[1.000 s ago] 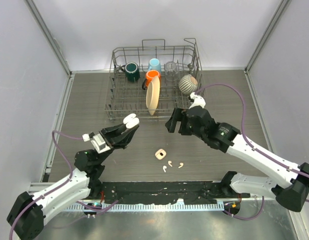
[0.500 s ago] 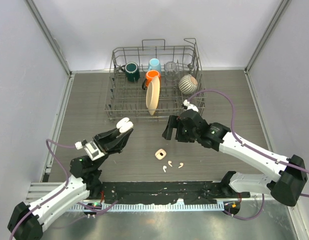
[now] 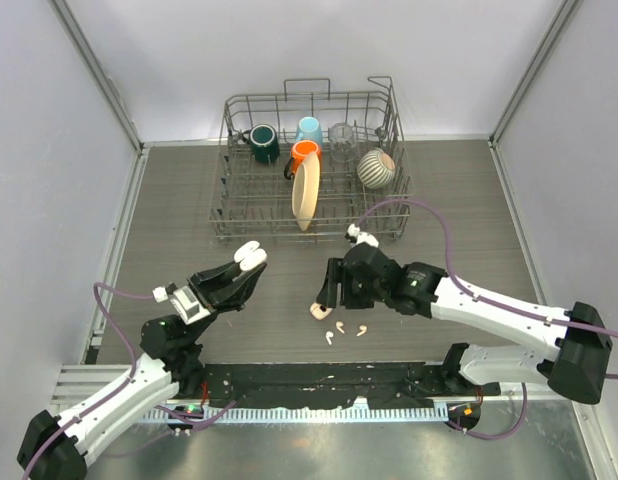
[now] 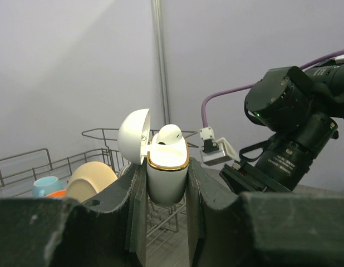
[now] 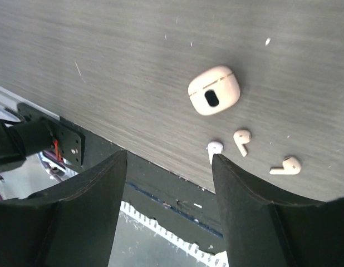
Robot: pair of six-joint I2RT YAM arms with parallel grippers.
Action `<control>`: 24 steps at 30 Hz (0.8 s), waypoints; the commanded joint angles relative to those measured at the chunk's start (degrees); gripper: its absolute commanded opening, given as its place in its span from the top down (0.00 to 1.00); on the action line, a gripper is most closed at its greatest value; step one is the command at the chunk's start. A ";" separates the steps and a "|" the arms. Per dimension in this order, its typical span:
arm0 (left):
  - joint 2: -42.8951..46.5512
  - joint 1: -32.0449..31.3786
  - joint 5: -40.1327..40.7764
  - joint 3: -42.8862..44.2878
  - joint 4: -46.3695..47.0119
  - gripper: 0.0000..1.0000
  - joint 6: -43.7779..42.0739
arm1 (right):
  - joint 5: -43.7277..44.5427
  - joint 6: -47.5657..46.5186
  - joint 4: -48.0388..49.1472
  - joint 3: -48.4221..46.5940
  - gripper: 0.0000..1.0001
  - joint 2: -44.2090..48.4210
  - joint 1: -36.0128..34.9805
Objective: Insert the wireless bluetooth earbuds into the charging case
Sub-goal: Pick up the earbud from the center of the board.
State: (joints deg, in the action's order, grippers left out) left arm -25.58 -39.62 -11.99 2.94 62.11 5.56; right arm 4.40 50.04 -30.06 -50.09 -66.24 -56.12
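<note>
My left gripper (image 3: pixel 246 264) is shut on an open white charging case (image 3: pixel 251 254) with a gold rim (image 4: pixel 167 164) and holds it up above the table. Its lid (image 4: pixel 133 136) hangs open to the left, and one white earbud (image 4: pixel 170 133) sits in it. My right gripper (image 3: pixel 327 293) is open and empty, low over a second, closed white case (image 3: pixel 320 310) lying on the table. Three loose earbuds (image 3: pixel 341 328) lie just in front of that case. In the right wrist view the closed case (image 5: pixel 214 90) and the earbuds (image 5: pixel 241 138) lie beyond my open right gripper (image 5: pixel 169 156).
A wire dish rack (image 3: pixel 309 205) stands at the back with mugs, a striped bowl and an upright beige plate (image 3: pixel 305 192). The black front rail (image 3: pixel 329 378) runs just in front of the loose earbuds. Grey walls close in both sides.
My right gripper has moved forward, left and down, from beside the rack to just over the closed case. My left gripper has drawn back a little with the open case.
</note>
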 commanded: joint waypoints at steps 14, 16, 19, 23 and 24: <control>1.50 0.15 0.30 -2.59 1.09 1.00 0.15 | 8.87 12.01 8.44 10.53 0.50 -4.24 -8.30; 1.33 0.15 0.65 -2.59 1.17 1.00 -0.02 | 8.78 11.92 8.88 10.10 0.51 -5.47 -8.83; 1.50 0.15 0.56 -2.59 1.17 1.00 -0.20 | 8.69 11.40 9.15 9.22 0.51 -6.79 -10.15; 1.68 0.15 0.39 -2.59 0.74 1.00 -0.38 | 8.87 11.48 7.83 7.81 0.51 -10.48 -10.59; 1.94 0.15 0.21 -2.68 0.82 1.00 -0.46 | 8.87 11.57 7.57 7.46 0.51 -10.84 -10.68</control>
State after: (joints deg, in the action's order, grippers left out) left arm -24.56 -39.62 -11.99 2.83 61.84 5.72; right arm 11.70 60.51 -23.24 -39.59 -75.16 -66.30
